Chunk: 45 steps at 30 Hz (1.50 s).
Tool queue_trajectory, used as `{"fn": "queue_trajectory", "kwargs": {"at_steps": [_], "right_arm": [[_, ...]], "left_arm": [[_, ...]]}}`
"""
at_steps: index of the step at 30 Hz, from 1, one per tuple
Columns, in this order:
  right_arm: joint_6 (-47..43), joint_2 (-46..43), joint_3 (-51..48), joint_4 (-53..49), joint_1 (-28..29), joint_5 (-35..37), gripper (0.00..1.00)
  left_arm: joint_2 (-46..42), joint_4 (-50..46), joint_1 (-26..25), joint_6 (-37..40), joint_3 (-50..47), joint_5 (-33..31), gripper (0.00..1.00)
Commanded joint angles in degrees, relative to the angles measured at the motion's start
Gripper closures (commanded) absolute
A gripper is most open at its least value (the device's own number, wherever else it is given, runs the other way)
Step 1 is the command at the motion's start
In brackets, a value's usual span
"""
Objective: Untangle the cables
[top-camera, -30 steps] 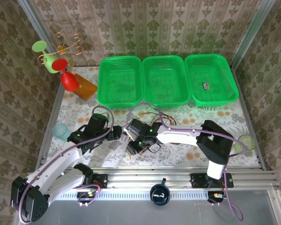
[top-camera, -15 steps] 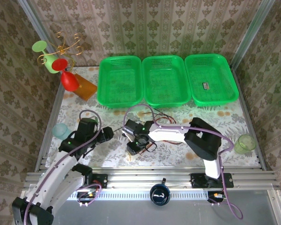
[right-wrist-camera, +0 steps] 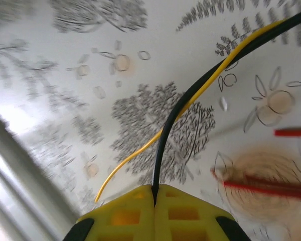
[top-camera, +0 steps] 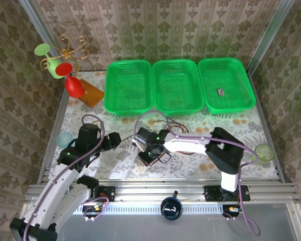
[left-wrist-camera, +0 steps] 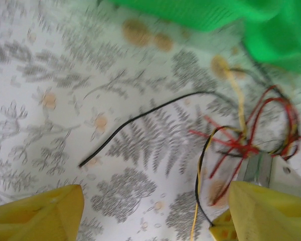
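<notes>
- The cables (top-camera: 173,122) lie bunched on the table (top-camera: 226,125) near its middle, in front of the baskets (top-camera: 176,85) and between the two arms. In the left wrist view the knot is a red cable (left-wrist-camera: 251,146) looped over itself, with dark strands running through it.
- A black cable (right-wrist-camera: 163,145) and a yellow cable (right-wrist-camera: 140,150) run side by side out of that knot. A black strand also trails off to a loose end on bare cloth, well apart from the knot. Whether it is the same cable I cannot tell.
- The step in hand looks like drawing the black cable free of the bunch.
- To do it well, I would pull slowly and low along the table, away from the knot, so the loops slide out and do not cinch.
- Watch the yellow cable. It lies against the black one until shortly before the grip, and dragging both would tighten the snarl.
- The other end needs anchoring. If the red loops are not pinned, the whole bunch may simply follow the pull.
- The right gripper (right-wrist-camera: 154,192) is fully closed. Its yellow fingers meet on the black cable, which enters the seam between them. The yellow cable passes beside the fingers, apparently outside the pinch.
- The left gripper (left-wrist-camera: 155,208) stands wide apart and holds nothing. It hangs over bare cloth, with the knot off toward one finger.
</notes>
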Motion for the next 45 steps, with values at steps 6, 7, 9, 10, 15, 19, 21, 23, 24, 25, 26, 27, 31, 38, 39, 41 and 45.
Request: {"fn": "queue_trajectory", "kwargs": {"at_steps": [6, 7, 9, 10, 15, 19, 21, 23, 24, 25, 26, 27, 31, 38, 39, 41, 45], "right_arm": [[-4.5, -17.6, -5.5, 13.7, -6.2, -7.3, 1.00], [-5.0, -18.8, -5.3, 14.2, -7.0, -8.5, 1.00], [-5.7, -21.0, -5.1, 15.1, -8.4, -8.6, 1.00], [-5.9, -22.4, -5.3, 16.2, -9.2, -8.9, 1.00], [-2.7, -27.0, -10.7, 29.2, -13.6, -14.7, 1.00], [0.0, -23.3, -17.1, 40.0, -16.1, -15.1, 1.00], [-0.7, -20.2, -17.1, 39.4, -16.1, -16.3, 1.00], [-2.5, -18.6, -17.1, 38.3, -15.7, -15.3, 1.00], [-3.2, -18.1, -17.9, 38.8, -15.7, -14.7, 1.00], [-3.8, -17.8, -18.6, 39.5, -15.7, -14.0, 1.00], [-4.2, -17.7, -19.0, 40.0, -15.7, -13.9, 1.00], [-4.5, -17.6, -19.2, 40.3, -15.6, -13.8, 1.00], [-4.6, -17.3, -19.1, 41.0, -15.6, -15.3, 1.00], [-5.1, -18.6, -21.1, 43.6, -15.5, -15.6, 1.00], [-5.1, -18.9, -21.6, 44.0, -15.4, -15.2, 1.00], [-5.2, -19.4, -22.5, 45.1, -15.4, -14.7, 1.00], [-5.5, -20.5, -24.0, 47.8, -15.2, -13.7, 1.00]], "left_arm": [[1.0, 0.8, -1.8, 6.7, 8.2, -1.1, 0.32], [1.6, 1.2, -1.7, 6.7, 8.4, -1.1, 0.32], [2.4, 2.2, -3.3, 6.0, 8.7, -0.3, 0.31], [2.8, 2.9, -3.9, 5.7, 8.7, 0.1, 0.30], [4.2, 4.4, -6.3, 5.3, 9.3, 0.1, 0.26], [6.0, 6.3, -7.2, 5.4, 9.3, 1.6, 0.25], [6.9, 7.3, -8.0, 5.6, 9.4, 3.2, 0.25], [7.6, 8.3, -8.7, 4.9, 9.5, 4.6, 0.25], [8.0, 8.9, -9.0, 4.4, 9.5, 5.4, 0.25], [8.3, 9.7, -9.3, 3.7, 9.5, 6.2, 0.25], [8.5, 10.7, -9.5, 3.1, 9.3, 6.8, 0.25], [8.8, 11.8, -9.7, 2.5, 9.0, 7.6, 0.25], [11.3, 15.3, -10.7, 0.0, 7.8, 9.5, 0.26], [16.6, 26.4, -13.3, -5.1, 4.3, 11.3, 0.29], [17.4, 28.5, -13.3, -5.9, 3.8, 12.2, 0.29], [19.0, 29.4, -13.2, -6.0, 4.7, 12.6, 0.30], [22.4, 28.6, -13.0, -5.8, 6.5, 11.9, 0.31]]}}
